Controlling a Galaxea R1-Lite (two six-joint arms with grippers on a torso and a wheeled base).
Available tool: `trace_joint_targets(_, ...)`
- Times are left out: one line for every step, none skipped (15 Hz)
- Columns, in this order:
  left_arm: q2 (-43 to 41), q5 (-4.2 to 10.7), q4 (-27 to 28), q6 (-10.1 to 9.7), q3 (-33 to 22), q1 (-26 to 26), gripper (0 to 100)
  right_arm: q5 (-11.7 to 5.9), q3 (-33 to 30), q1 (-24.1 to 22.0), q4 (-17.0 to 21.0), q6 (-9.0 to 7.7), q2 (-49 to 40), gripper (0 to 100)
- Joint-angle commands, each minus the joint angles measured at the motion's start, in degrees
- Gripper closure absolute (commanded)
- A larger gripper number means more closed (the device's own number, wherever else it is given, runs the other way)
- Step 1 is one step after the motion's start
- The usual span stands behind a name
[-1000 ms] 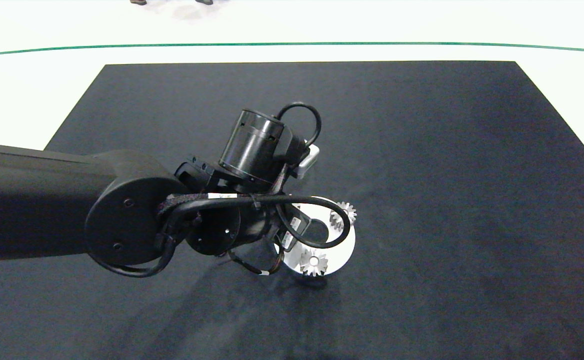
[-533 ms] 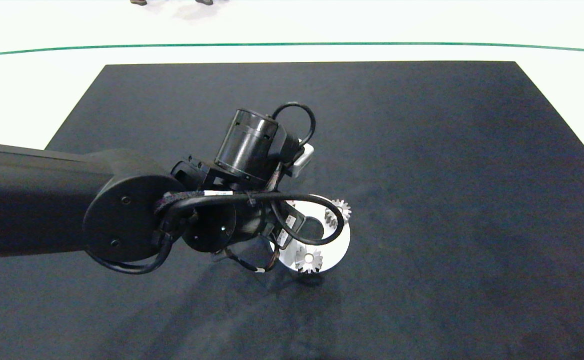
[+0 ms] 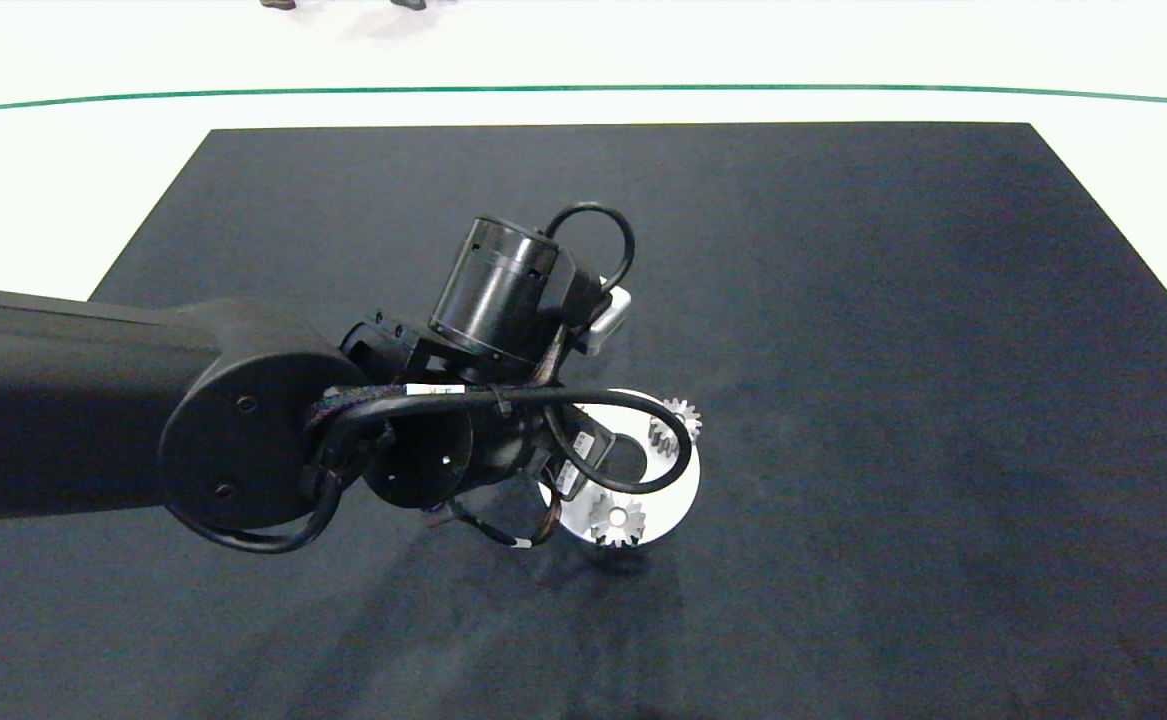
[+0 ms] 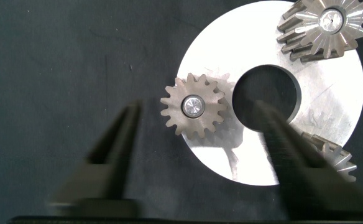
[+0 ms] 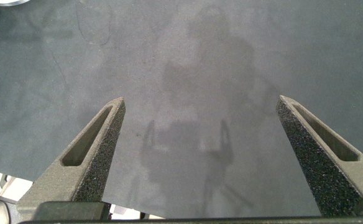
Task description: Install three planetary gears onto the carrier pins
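A black mat (image 3: 843,350) covers most of the white counter (image 3: 63,170). A green line (image 3: 843,89) runs along the counter's far edge. At that edge, the shoes (image 3: 278,4) of a person show.

Near the middle of the mat, toward its near edge, lies a flat white round disc (image 3: 678,490) with a large centre hole (image 4: 266,98). All three planetary gears sit on the disc, each on a carrier pin. One silvery gear (image 4: 194,106) sits at the disc's rim with its pin end (image 4: 193,106) showing in the bore. A second gear (image 4: 323,26) sits at another part of the rim, its pin end also visible in its centre. The third gear (image 4: 334,157) is partly hidden behind a gripper finger.

The left gripper (image 4: 197,155) hangs directly above the disc, reaching in from the counter's left side. Its fingers are spread apart, holding nothing; one finger (image 4: 110,155) is over the bare mat, the other over the disc beside the centre hole.

The right gripper (image 5: 200,155) is outside the overhead view. Its own camera shows it over bare mat, fingers wide apart and empty.
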Motion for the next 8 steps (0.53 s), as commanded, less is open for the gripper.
trace_joint_targets(-4.14,0.13,0.63,0.04,0.11,-0.28,0,-0.09,0.01,0.10,0.03,-0.05,0.37,0)
trace_joint_targets(-6.87,0.13,3.09,0.30,-0.86,-0.28,0,0.00,0.01,0.10,-0.14,-0.05,0.46,0)
trace_joint_targets(-9.42,0.13,7.84,1.53,-2.88,0.25,0,0.00,-0.17,0.10,-0.32,-0.05,0.64,0)
trace_joint_targets(-11.88,0.13,12.50,1.79,-4.37,1.39,0,0.00,-1.22,0.10,-0.23,-0.05,0.90,0)
trace_joint_targets(-14.95,0.13,15.93,1.79,-4.28,4.03,0,0.00,-2.54,0.10,-0.23,-0.05,1.87,0)
trace_joint_targets(-18.38,0.13,17.60,1.70,-3.32,6.40,0,0.00,-3.60,0.10,-0.23,-0.05,3.10,0)
trace_joint_targets(-25.15,0.13,19.71,1.44,0.90,11.23,0,-0.09,-5.53,-0.07,-0.14,-0.05,4.68,0)
trace_joint_targets(-32.09,0.13,20.23,1.27,5.56,16.42,0,-0.18,-6.76,-0.07,0.21,-0.13,4.86,0)
